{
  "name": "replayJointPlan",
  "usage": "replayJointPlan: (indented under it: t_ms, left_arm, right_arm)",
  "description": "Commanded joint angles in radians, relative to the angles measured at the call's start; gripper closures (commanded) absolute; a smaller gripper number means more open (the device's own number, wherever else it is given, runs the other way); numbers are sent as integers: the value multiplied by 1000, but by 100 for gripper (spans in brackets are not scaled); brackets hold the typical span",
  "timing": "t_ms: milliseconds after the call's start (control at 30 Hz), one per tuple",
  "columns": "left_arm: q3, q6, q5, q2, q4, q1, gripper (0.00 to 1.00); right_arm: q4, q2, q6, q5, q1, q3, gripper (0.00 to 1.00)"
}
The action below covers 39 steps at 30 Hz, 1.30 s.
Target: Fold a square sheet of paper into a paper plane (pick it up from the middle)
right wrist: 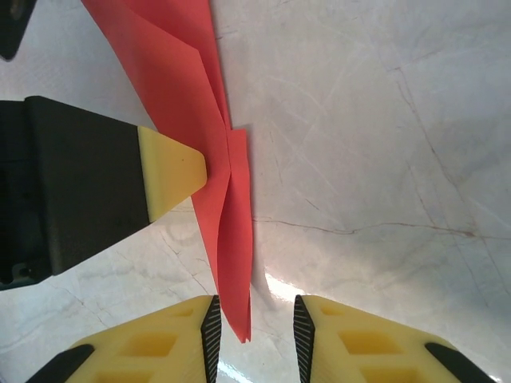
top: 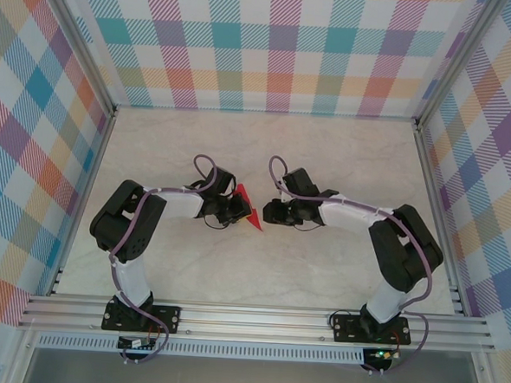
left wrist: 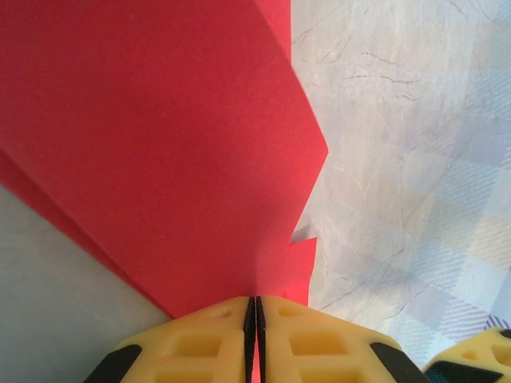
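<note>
**Yellow pads [left wrist: 207,335] of left claw [left wrist: 254,319] clamped on red paper [left wrist: 160,159]: fold part done**

Left claw: 2 pads pressed flat together, with the paper pinched in the seam between them.

Right claw [right wrist: 254,327]: 2 pads parted a little. The paper's narrow point stands in the gap and touches neither pad, as far as can be seen. Nothing held.

Location: near the middle of the table [top: 327,152], between the 2 claws, which face each other tip to tip.

Progress, as judged: item is no flat square. It is folded to a long, narrow, pointed form with at least 2 overlapping layers and 1 slanted flap. Main creases look done. Wing folds and setting down appear to be left. Sharpness of the centre crease cannot be told.

Materials:
- Paper: thin, matt, bright red and plain, with crisp edges and 1 small notch where layers meet.
- Pads: hard yellow plastic with moulded pockets and black ribbed inner strips.
- Table: pale, marble-veined, faintly glossy.
- Walls [top: 274,36]: pastel check.
</note>
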Motion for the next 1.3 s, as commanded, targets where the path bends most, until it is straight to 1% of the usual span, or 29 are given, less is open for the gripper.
replayJointPlan:
  t_ms: [0, 133, 233, 300, 400, 433, 667, 967, 1133, 1267]
  left_arm:
    - [-11, 26, -75, 11, -108, -4, 87]
    - [-13, 25, -78, 14, -108, -4, 87]
    - [-15, 24, -81, 13, -108, -4, 87]
    - [-14, 24, -81, 14, -111, -4, 87]
    - [-9, 24, -82, 14, -112, -4, 87]
    - [-11, 25, -82, 13, -115, -4, 87]
    - [-11, 26, -82, 13, -116, -6, 87]
    - [-9, 24, -80, 17, -116, -6, 87]
    - [-10, 23, -82, 19, -118, -6, 87]
    - [-10, 24, -83, 17, -119, -6, 87]
  right_arm:
    - [33, -50, -1, 81, 27, -25, 68]
    - [30, -46, -6, 75, 58, -11, 70]
    - [22, -4, -11, 46, 79, 19, 77]
    - [18, 27, -12, 31, 90, 41, 84]
    - [15, 66, -7, 21, 94, 65, 91]
    - [15, 74, -6, 21, 94, 69, 92]
    - [-8, 130, -10, 20, 93, 118, 93]
    - [-11, 182, -17, -45, 93, 152, 93]
    - [-45, 209, -18, -31, 93, 157, 94]
    - [-85, 221, -17, 16, 94, 157, 94]
